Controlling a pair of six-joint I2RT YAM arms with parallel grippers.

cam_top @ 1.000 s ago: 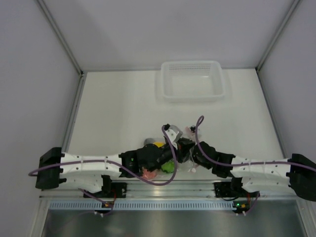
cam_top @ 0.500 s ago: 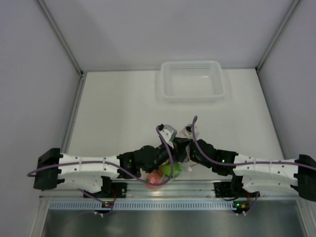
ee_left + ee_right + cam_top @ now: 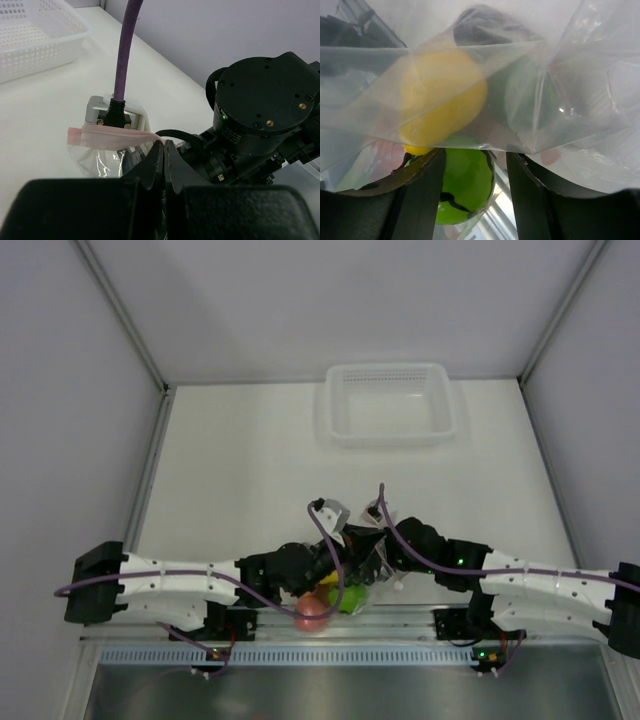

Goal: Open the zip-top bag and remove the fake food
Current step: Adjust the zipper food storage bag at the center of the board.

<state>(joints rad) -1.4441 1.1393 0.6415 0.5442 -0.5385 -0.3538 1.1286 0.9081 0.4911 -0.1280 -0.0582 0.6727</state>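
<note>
Zip-top bag (image 3: 100, 156) is being drawn farther from the tray (image 3: 390, 437), its zip strip (image 3: 110, 136) being pinched by the left gripper (image 3: 164, 149); the right gripper (image 3: 475, 157) is being spread wider, seemingly for a regrip; fake food (image 3: 442, 97) is being kept inside.

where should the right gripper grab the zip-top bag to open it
Probably the pink zip strip of the zip-top bag: a flat, stiffer band jutting sideways from the left gripper's pinch. Bring the right gripper in from the free end, jaws across the band.
</note>
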